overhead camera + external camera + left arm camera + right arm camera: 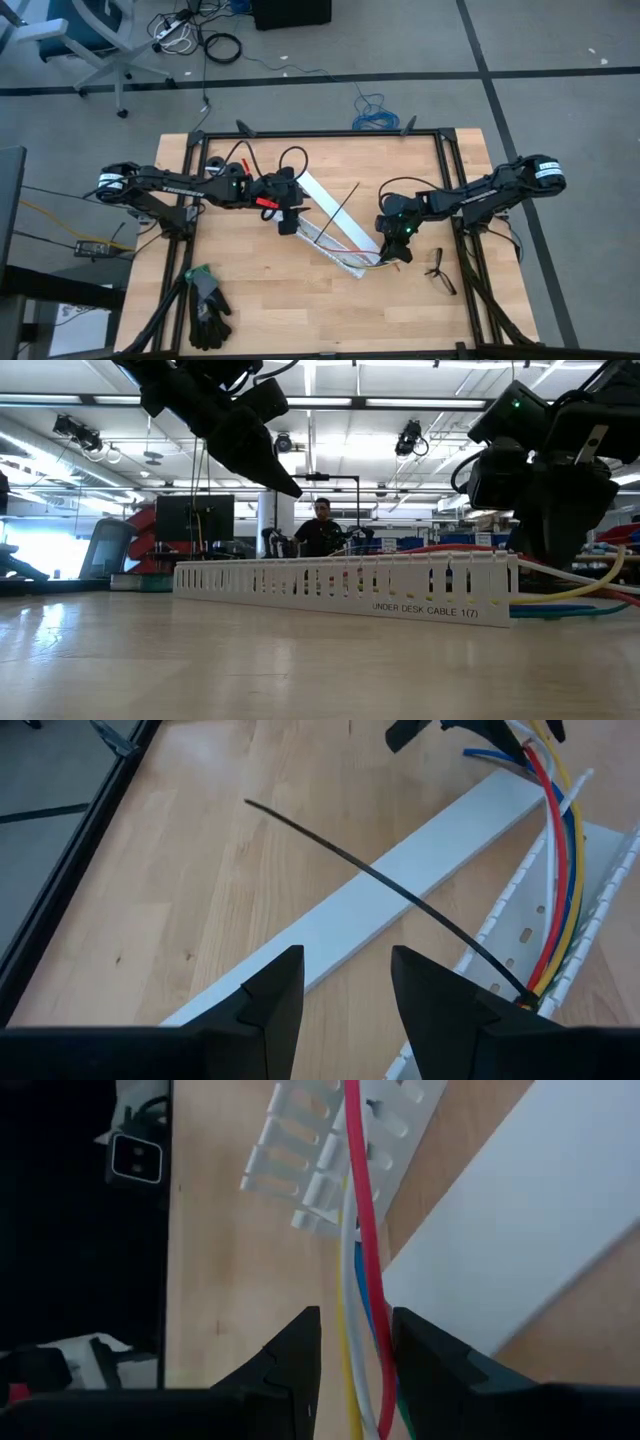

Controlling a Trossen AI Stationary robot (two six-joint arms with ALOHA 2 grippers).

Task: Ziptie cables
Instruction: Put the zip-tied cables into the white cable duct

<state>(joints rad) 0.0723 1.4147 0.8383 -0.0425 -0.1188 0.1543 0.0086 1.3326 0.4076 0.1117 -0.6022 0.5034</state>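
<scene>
- Pale wooden worktop [260, 300] inside a dark metal frame. A long white slotted cable duct [338, 250] lies slantwise across the middle, its flat white lid [400, 880] alongside it; the low view reads "UNDER DESK CABLE" on the duct wall.
- Black gloves [207, 308] lie near the front left corner; small dark spectacles [440, 272] sit near the right edge, well apart from the duct.
- Cables [362, 1270]: thin smooth wires, red, white, yellow and blue, running along the duct channel and out of its end.
- Ziptie [380, 885]: very thin straight black strip, sticking up in the air over the lid, one end down among the wires in the duct.
- My left pincer [345, 1005] hangs above the lid near the ziptie, fingers spread, holding nothing; arm stretched in from the left.
- My right pincer [355, 1370] points down at the duct's end, fingers either side of the wires; whether they actually pinch, I cannot tell.
- A person [322, 530] stands in the room beyond.
</scene>
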